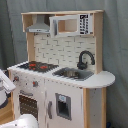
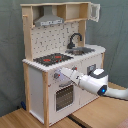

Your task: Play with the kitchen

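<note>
The gripper (image 2: 64, 74) is reaching level toward the kitchen (image 2: 60, 60) front, just under the stovetop (image 2: 52, 59) edge near the knobs; whether its fingers are apart or together I cannot tell. The arm is showing only partly at the first exterior view's left edge. No writing is readable. The kitchen is standing on wooden tabletops (image 2: 30, 120).
</note>
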`<state>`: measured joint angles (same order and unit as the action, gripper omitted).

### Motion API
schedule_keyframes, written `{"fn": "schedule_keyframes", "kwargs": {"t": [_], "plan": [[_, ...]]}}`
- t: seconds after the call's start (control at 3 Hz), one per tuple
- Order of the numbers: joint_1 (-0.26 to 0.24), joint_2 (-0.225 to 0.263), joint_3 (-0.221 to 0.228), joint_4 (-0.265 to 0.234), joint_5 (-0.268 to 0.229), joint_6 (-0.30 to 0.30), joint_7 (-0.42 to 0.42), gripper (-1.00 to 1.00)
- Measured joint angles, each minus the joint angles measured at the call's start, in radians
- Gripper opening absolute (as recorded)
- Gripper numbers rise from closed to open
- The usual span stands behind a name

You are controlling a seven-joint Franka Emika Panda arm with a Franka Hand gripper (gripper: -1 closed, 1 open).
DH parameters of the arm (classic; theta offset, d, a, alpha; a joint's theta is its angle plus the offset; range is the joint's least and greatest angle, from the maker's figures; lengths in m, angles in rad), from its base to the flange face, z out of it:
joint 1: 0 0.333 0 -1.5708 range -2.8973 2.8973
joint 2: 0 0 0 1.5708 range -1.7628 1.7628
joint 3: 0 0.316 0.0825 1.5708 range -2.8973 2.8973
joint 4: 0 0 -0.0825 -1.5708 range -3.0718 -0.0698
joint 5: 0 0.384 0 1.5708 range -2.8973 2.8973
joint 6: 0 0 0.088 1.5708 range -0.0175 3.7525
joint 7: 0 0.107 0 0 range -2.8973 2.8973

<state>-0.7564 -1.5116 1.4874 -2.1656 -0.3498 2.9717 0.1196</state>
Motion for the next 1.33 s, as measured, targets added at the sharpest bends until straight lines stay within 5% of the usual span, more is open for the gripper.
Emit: {"fn": "schedule_keyframes", "kwargs": {"t": [1.0, 1.33], "plan": [[-0.125, -0.001, 0.059, 0.009, 0.001, 0.196, 0.209, 1.0], [-0.187, -0.001, 0.056, 0.062, 0.002, 0.237, 0.249, 1.0]]}}
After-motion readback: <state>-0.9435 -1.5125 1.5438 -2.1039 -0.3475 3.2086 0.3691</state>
